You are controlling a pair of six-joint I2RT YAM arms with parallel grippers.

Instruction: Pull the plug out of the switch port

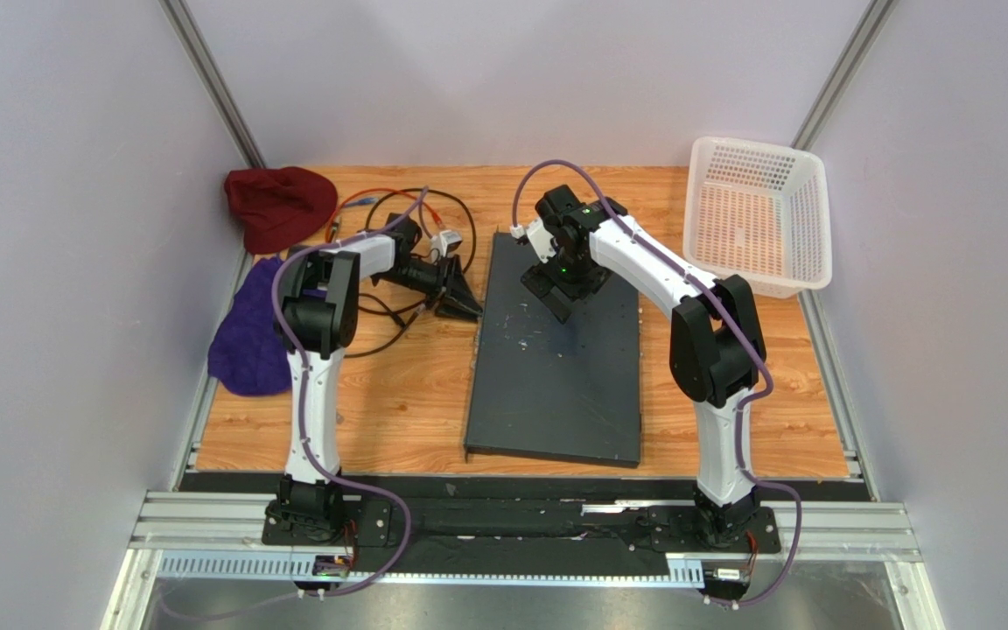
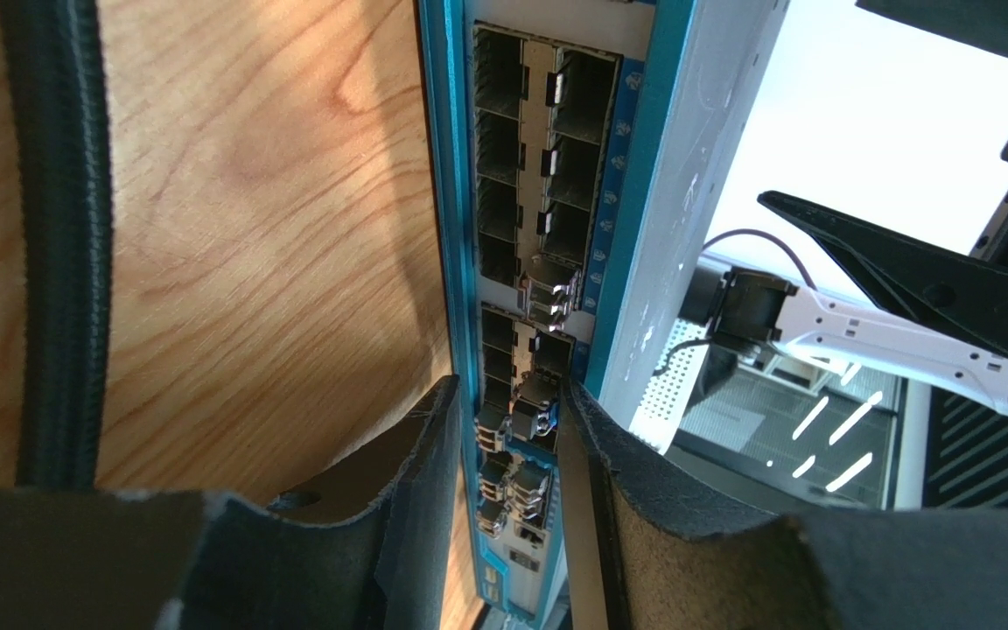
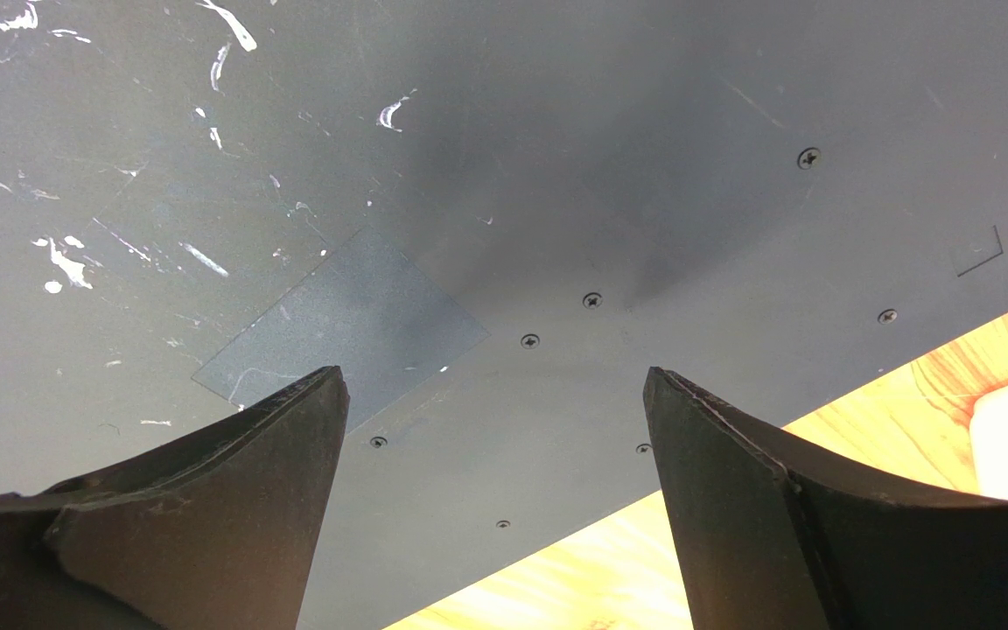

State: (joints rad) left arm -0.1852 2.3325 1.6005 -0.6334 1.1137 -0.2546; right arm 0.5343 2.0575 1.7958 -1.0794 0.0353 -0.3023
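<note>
The switch is a big dark grey slab lying in the middle of the wooden table. Its blue-trimmed port face runs along its left side. My left gripper is partway along that face. In the left wrist view my left gripper has its fingers closed in on a small dark plug seated in a port. My right gripper hovers over the switch's scuffed top. Seen from its own wrist, my right gripper is wide open and holds nothing.
A white mesh basket stands at the back right. A dark red cloth and a purple cloth lie at the left. Loose cables curl beside the left arm, and a black ribbed hose lies on the wood.
</note>
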